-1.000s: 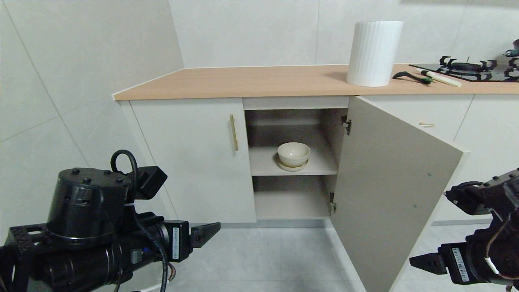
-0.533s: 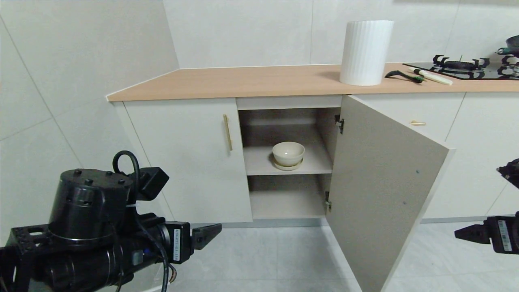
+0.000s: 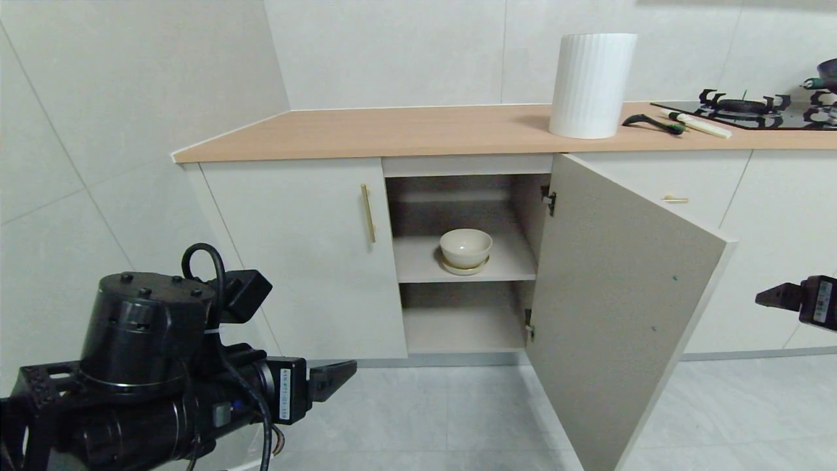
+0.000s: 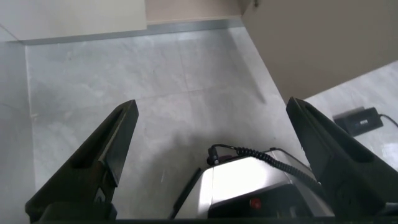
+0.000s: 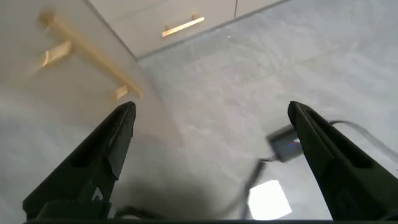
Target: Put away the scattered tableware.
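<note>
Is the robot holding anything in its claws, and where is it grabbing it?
Nothing. The left gripper and right gripper are both open and empty. The bowl sits on the cabinet shelf.

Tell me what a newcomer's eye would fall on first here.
The cabinet door stands wide open under the wooden counter, showing a cream bowl on a small plate on the upper shelf. On the counter, a tall white ribbed canister stands near the stove.
</note>
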`<state>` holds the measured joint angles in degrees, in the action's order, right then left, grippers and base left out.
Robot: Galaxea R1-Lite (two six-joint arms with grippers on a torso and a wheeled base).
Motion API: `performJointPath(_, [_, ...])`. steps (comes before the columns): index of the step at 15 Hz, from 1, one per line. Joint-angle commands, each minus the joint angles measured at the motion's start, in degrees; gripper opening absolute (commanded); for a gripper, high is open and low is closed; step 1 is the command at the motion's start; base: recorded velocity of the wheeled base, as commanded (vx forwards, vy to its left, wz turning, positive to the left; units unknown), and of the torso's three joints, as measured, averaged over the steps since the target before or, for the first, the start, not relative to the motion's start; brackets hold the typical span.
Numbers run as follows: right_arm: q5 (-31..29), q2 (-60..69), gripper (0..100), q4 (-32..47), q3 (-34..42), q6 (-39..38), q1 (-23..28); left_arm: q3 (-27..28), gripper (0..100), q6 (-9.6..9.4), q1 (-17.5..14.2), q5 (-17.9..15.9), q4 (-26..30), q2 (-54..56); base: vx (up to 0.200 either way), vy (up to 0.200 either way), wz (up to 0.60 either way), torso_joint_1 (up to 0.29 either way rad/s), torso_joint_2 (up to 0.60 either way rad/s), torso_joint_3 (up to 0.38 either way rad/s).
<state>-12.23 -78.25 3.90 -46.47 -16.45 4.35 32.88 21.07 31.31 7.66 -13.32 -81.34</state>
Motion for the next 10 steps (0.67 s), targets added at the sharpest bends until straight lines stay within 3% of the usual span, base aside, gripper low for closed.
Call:
performJointPath(1, [0.10, -6.21, 100, -4.52, -0.20, -4.03, 0.22, -0.01, 100, 0.03, -0.02, -0.01, -0.04, -0.14, 0.000, 0.000, 0.00, 0.000, 0.00, 0.000])
performJointPath(5, [0.45, -12.45, 100, -9.97, -0.55, -10.89, -0.57, -0.01, 100, 0.03, -0.02, -0.01, -0.04, -0.23, 0.000, 0.000, 0.00, 0.000, 0.00, 0.000])
performJointPath(10, [0.54, -15.26, 100, -11.02, -1.17, -16.16, -4.44, -0.01, 100, 0.12, -0.02, -0.01, -0.04, 0.04, 0.000, 0.000, 0.00, 0.000, 0.00, 0.000])
